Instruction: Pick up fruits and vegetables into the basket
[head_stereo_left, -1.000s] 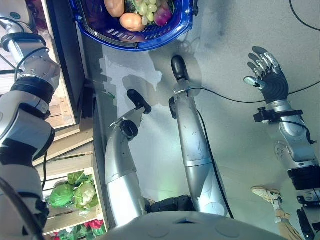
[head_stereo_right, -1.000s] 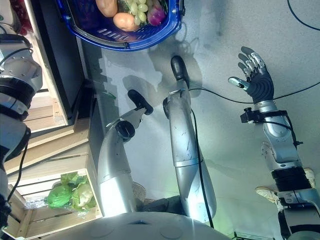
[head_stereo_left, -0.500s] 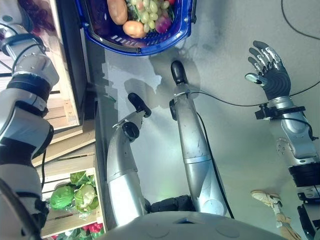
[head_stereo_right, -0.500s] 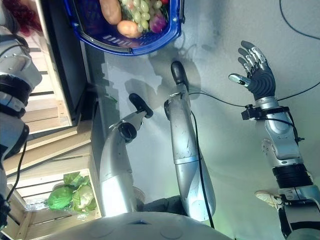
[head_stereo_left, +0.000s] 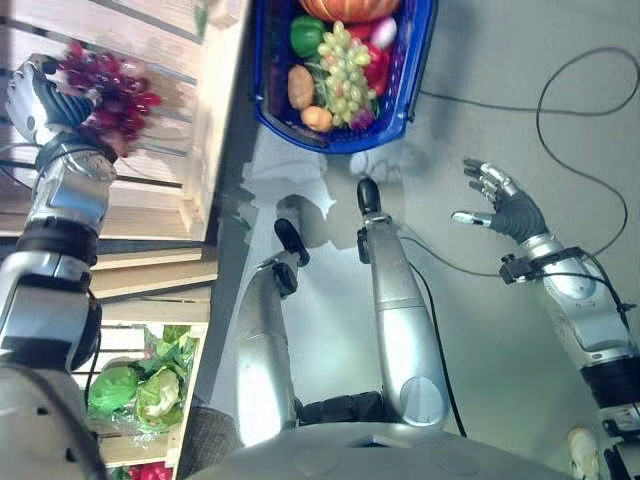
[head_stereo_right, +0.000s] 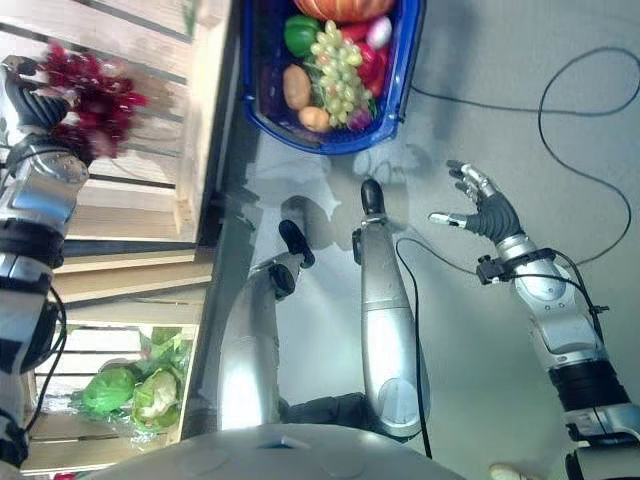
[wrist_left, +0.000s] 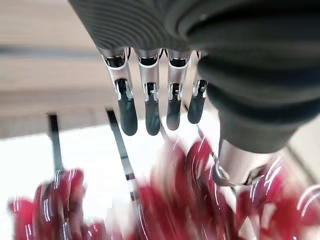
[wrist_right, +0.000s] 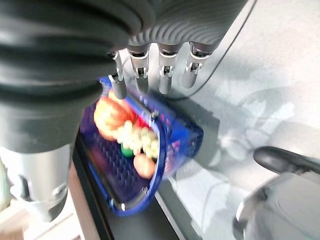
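A bunch of red grapes (head_stereo_left: 115, 85) lies against the wooden crate at the upper left. My left hand (head_stereo_left: 35, 100) is right beside it. In the left wrist view its fingers (wrist_left: 150, 105) reach out straight above the red grapes (wrist_left: 190, 200), with the thumb down among them. The blue basket (head_stereo_left: 330, 143) stands on the grey floor ahead. It holds green grapes (head_stereo_left: 345, 70), a green pepper, potatoes, an orange pumpkin and red pieces. My right hand (head_stereo_left: 510, 210) hangs open over the floor to the right of the basket (wrist_right: 175, 140), holding nothing.
Wooden slatted crates (head_stereo_left: 215, 120) stack up along the left side, close to the basket's left wall. A lower crate holds green cabbages (head_stereo_left: 135, 385), with red produce below them. Bare grey floor spreads to the right.
The whole picture has shifted, so the camera has moved and the basket shows more fully. My left hand now shows at the red grapes. My right hand stays open, a little nearer the basket.
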